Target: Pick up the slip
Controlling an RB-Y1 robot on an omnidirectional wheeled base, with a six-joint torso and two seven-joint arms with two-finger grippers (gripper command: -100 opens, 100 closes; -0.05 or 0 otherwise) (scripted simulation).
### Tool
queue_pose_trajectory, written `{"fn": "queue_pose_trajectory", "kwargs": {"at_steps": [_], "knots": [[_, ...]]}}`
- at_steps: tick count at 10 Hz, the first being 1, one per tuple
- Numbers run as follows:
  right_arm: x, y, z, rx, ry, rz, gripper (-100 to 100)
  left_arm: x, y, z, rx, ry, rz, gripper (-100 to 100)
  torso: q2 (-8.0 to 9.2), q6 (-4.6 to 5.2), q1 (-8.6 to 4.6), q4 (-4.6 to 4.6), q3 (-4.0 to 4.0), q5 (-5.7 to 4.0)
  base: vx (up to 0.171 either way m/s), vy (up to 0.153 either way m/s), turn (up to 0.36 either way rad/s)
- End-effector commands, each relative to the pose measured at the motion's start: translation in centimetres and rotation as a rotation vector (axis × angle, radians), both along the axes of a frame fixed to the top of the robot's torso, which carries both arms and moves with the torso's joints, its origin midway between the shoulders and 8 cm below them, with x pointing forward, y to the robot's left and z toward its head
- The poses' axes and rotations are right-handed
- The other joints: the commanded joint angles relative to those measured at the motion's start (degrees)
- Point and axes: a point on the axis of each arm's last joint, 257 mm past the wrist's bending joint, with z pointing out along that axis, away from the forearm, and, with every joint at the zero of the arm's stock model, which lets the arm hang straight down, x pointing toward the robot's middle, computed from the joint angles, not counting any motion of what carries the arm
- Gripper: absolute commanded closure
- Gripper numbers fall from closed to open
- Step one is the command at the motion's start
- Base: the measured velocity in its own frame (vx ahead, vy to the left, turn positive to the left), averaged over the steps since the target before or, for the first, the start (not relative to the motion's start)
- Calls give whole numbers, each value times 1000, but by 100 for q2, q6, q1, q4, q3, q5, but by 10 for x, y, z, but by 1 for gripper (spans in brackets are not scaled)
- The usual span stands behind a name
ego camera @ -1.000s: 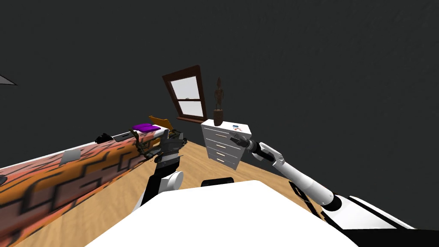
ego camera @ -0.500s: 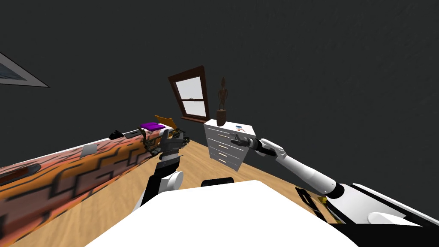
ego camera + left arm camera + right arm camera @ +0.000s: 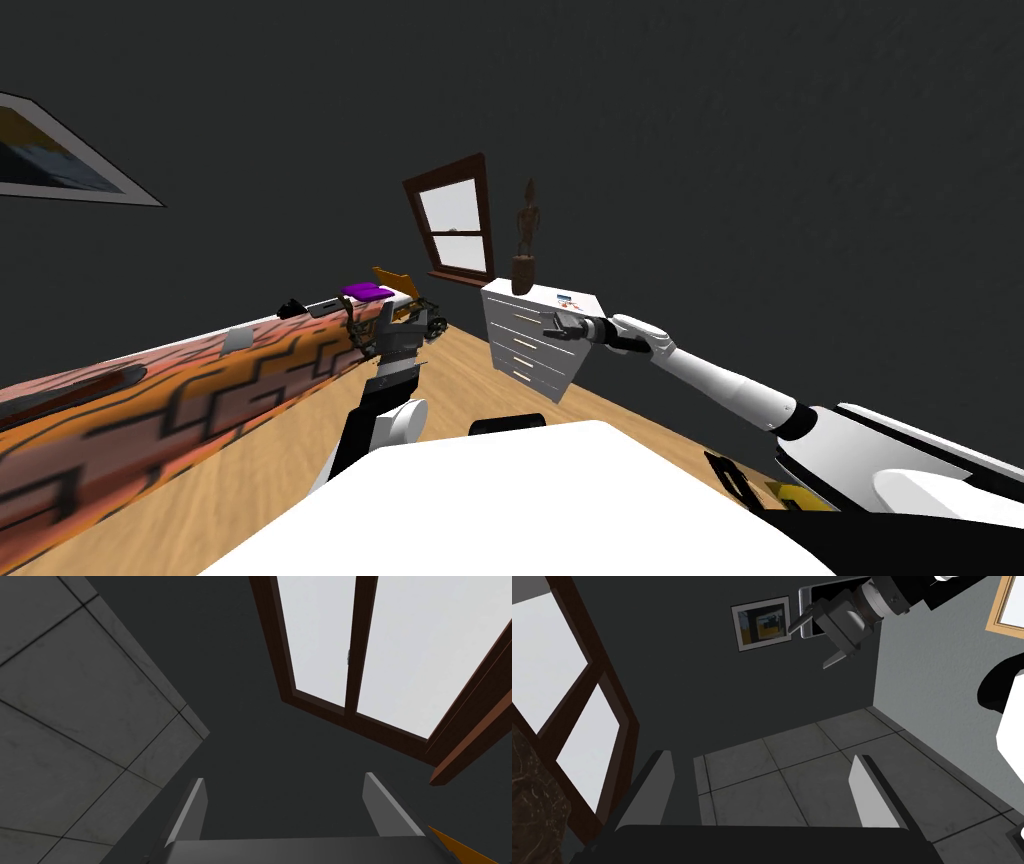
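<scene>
Nothing is lifted yet. The small white card with blue and red marks (image 3: pixel 566 298), which I take for the slip, lies toward the right end of the top of the white chest of drawers (image 3: pixel 520 350). The right gripper (image 3: pixel 553 326) hangs near it, fingers spread and empty. The left gripper (image 3: pixel 386 316) is likewise open. Reaching and grasping remain.

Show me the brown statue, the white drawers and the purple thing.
Brown statue (image 3: pixel 527 222): head view, its torso.
White drawers (image 3: pixel 518 343): head view, a drawer front.
Purple thing (image 3: pixel 366 291): head view, its top.
</scene>
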Motion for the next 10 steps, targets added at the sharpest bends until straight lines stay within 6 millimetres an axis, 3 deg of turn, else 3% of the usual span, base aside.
{"fn": "queue_pose_trajectory", "kwargs": {"at_steps": [1, 6, 9, 10], "knots": [[4, -11, -9, -84, -13, 14, -100, 0, 0, 0, 0, 0, 0, 0, 0, 0, 0, 0, 0, 0, 31, 24, 116], [14, -54, -23, -291, -35, 16, -100, 0, 0, 0, 0, 0, 0, 0, -5, -2, 0, -1, -3, 0, 33, 21, 78], [22, -93, -31, -446, -49, 11, -100, 0, 0, 0, 0, 0, 0, 0, -5, 1, -2, -1, -3, -1, 42, 20, 80], [22, -96, -30, -457, -49, 8, -100, 0, 0, 0, 0, 0, 0, 0, -9, -1, 0, -2, -5, 0, 39, 11, 44]]}}
